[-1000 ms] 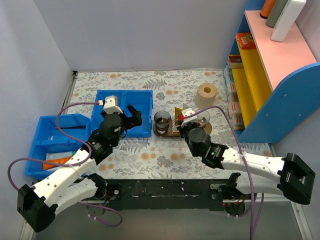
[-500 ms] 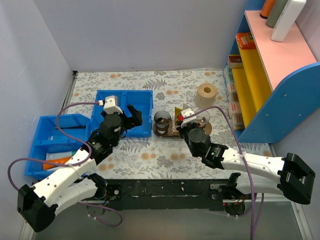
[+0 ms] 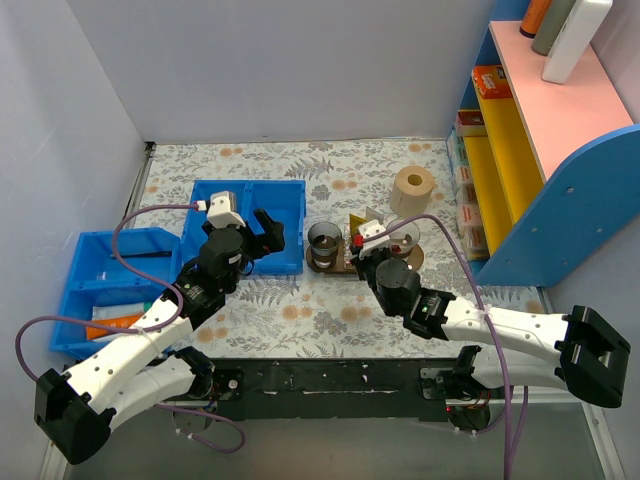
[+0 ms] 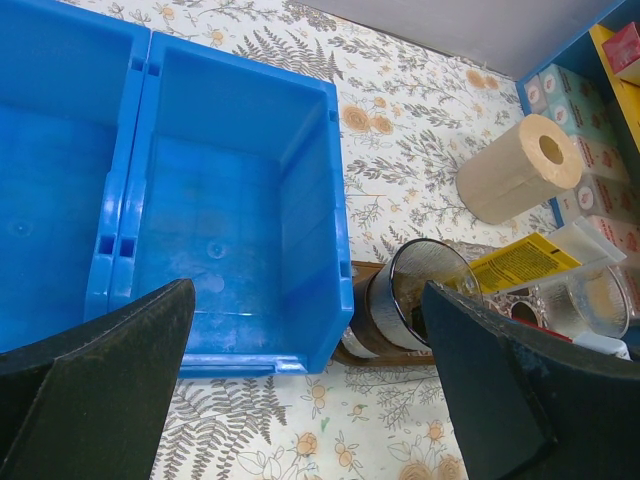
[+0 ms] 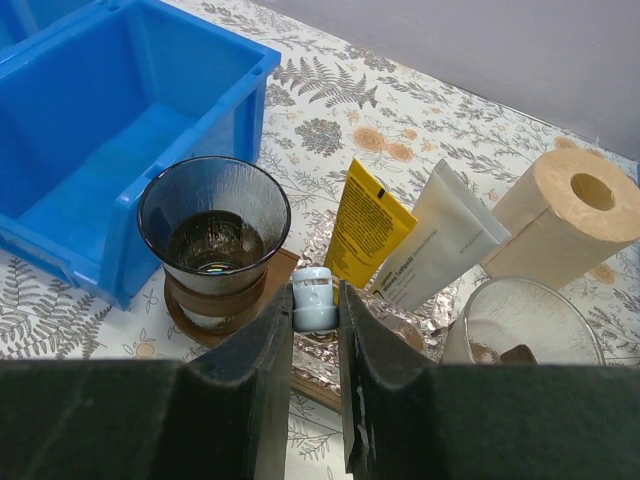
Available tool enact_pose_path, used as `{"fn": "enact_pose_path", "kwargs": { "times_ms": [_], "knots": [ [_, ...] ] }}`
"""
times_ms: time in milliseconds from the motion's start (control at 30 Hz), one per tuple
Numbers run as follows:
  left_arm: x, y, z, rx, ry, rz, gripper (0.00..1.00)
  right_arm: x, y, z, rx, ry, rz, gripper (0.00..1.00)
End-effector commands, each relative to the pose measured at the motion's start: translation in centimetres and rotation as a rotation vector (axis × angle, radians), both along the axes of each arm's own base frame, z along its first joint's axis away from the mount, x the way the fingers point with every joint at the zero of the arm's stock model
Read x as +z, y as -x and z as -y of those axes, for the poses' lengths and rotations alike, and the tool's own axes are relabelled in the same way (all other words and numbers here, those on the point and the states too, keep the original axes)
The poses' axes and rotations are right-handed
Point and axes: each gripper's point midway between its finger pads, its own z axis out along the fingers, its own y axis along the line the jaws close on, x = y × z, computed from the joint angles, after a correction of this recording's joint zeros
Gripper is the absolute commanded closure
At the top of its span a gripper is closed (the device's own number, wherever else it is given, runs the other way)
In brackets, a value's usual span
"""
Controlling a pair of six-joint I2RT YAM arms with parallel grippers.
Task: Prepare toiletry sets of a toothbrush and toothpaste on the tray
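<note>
Currently the right gripper (image 5: 315,305), nearly closed, pinches the toothbrush (image 5: 368,232) by its end (image 5: 315,288) alone; the left gripper (image 4: 305,300) gapes empty. So held, it could swivel and topple off the tray (image 5: 287,265)

tray's left end under dark cup (image 5: 214,238)

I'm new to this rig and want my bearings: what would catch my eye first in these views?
In the right wrist view, the right end effector is shut on the pale end of a toothbrush in front of the yellow toothpaste, which leans beside a white tube. A dark glass cup stands left of them in that view. The left end effector hangs open above an empty blue bin.
</note>
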Motion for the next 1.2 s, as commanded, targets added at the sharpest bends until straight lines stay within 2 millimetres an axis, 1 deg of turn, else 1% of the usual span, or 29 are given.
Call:
{"fn": "enact_pose_path", "kwargs": {
  "times_ms": [0, 433, 733, 933, 967, 1167],
  "knots": [
    [1.1, 0.0, 0.1, -0.001, 0.023, 0.027, 0.02, -0.6, 0.4, -0.3, 0.014, 0.014, -0.002, 0.79],
    [1.1, 0.0, 0.0, 0.000, 0.023, 0.028, 0.02, -1.9, 0.0, -0.1, -0.029, 0.169, 0.030, 0.83],
    [1.1, 0.0, 0.1, 0.000, 0.024, 0.028, 0.02, -1.5, 0.2, -0.2, -0.022, 0.163, 0.040, 0.83],
    [1.1, 0.0, 0.0, 0.001, 0.026, 0.029, 0.02, -1.8, 0.2, -0.2, -0.021, 0.182, 0.032, 0.76],
    [1.0, 0.0, 0.0, 0.001, 0.026, 0.028, 0.02, -1.8, 0.2, -0.3, -0.021, 0.183, 0.031, 0.73],
    [1.1, 0.0, 0.0, 0.001, 0.026, 0.029, 0.02, -1.6, 0.2, -0.5, -0.013, 0.173, 0.028, 0.69]
  ]
}}
